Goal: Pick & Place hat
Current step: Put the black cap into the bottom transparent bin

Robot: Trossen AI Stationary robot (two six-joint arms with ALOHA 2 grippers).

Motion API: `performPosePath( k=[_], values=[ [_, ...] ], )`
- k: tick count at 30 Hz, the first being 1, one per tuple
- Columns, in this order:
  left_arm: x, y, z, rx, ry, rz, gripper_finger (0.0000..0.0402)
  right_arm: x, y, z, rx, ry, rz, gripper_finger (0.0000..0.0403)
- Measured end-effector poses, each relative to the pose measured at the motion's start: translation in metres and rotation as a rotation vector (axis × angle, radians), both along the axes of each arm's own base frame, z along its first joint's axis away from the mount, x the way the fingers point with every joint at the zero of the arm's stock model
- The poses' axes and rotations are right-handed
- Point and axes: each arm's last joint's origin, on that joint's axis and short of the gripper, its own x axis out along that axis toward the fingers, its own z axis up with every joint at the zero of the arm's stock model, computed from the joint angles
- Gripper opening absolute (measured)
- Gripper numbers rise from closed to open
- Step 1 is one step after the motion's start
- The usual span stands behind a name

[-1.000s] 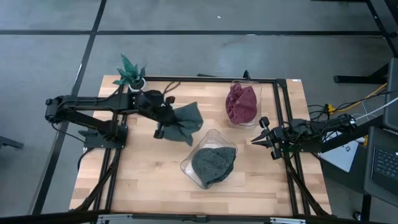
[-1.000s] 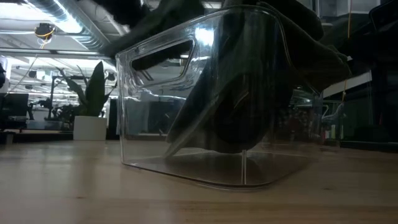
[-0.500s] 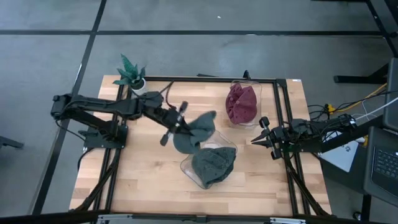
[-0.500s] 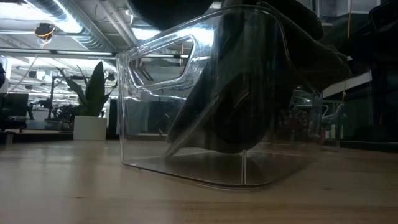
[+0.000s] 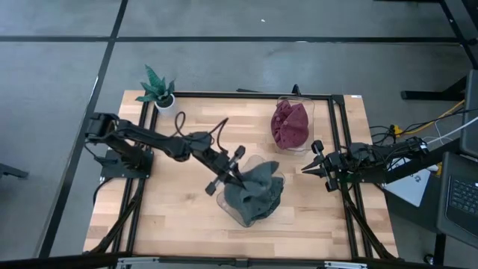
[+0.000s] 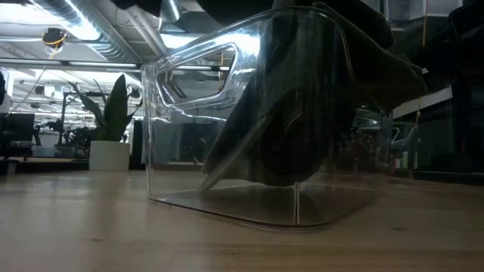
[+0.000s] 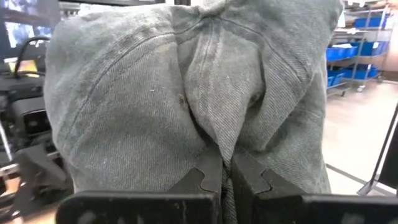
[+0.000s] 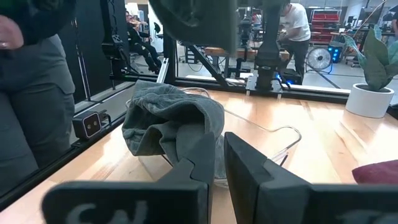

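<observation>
From above, our left gripper pinches a grey hat over the clear bin; our right gripper waits apart, fingers nearly together. Our left wrist shows fabric clamped between fingers. Released off-centre, the hat could drape over the rim.

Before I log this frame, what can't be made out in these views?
- High view: whether the grey hat held by the left gripper touches the hat already in the clear bin; they blend.
- Left wrist view: the bin below, hidden by the held hat.
- Low view: the left gripper, cut off by the top edge.
- Right gripper: waits at the table's right side; finger gap too small in the high view.
</observation>
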Motion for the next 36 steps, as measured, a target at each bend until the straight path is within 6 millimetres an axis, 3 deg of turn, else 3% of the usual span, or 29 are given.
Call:
performPosePath(
  k=[12,22,36],
  values=[
    [0.028,-0.017,-0.029,-0.01,-0.042,-0.048,0.0005,0.0,0.0,0.0,-0.002,-0.001,0.0,0.0036],
    [0.04,-0.018,-0.057,-0.01,0.007,-0.065,0.0007,0.0,0.0,0.0,-0.002,-0.001,0.0,0.0036],
    [0.012,-0.001,-0.105,-0.042,0.079,0.004,0.0008,0.0,0.0,0.0,0.0,0.0,0.0,0.0036]
  ],
)
